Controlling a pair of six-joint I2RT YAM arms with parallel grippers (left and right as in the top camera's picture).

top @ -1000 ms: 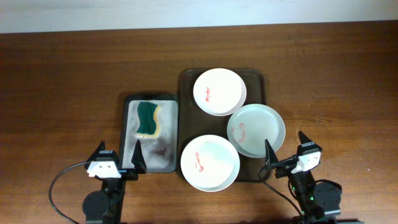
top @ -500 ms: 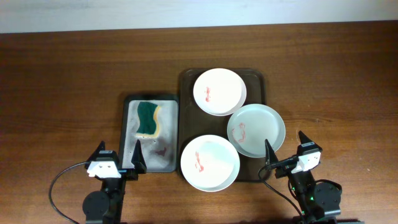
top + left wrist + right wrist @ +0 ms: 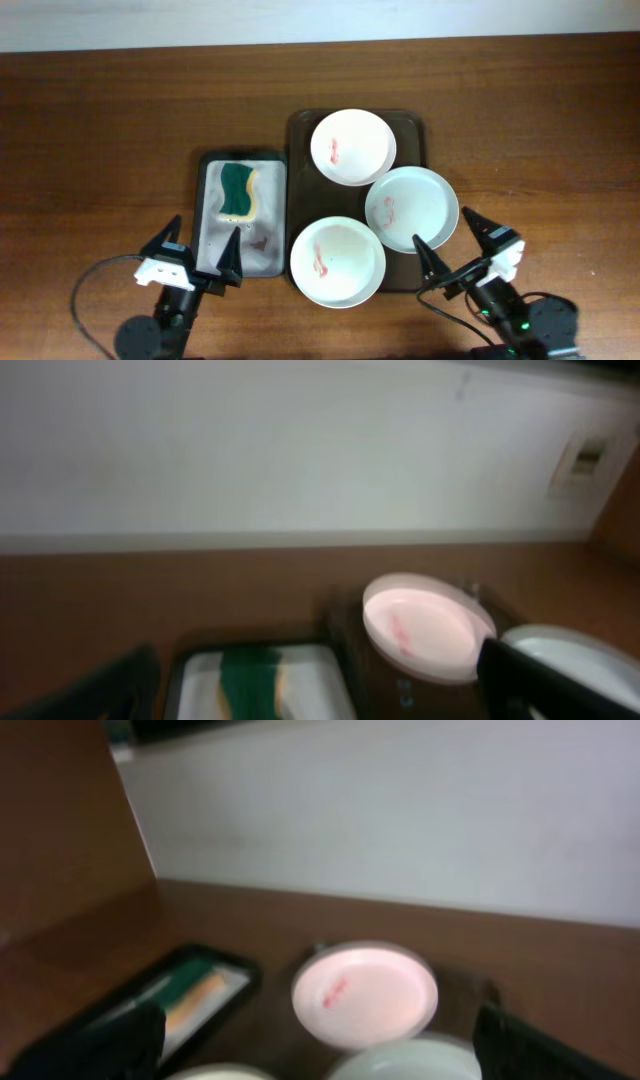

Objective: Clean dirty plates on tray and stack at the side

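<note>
The left claw (image 3: 205, 228) shifts: its inner finger now sits slightly nearer the large dark brown rectangular tray (image 3: 300, 130) than a second ago. From overhead both its fingers show longer and wider apart. The right claw (image 3: 441, 226) turns, its body swinging outward, away from that tray's near right corner. Its fingers likewise look longer and more splayed.

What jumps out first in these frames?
Three red-smeared white plates sit on the brown tray at centre: the far plate, the right plate and the near plate, the last two overhanging its rim. Left of it, a green-and-yellow sponge lies on a grey tray. The left hand and right hand hover open at the near edge, holding nothing.
</note>
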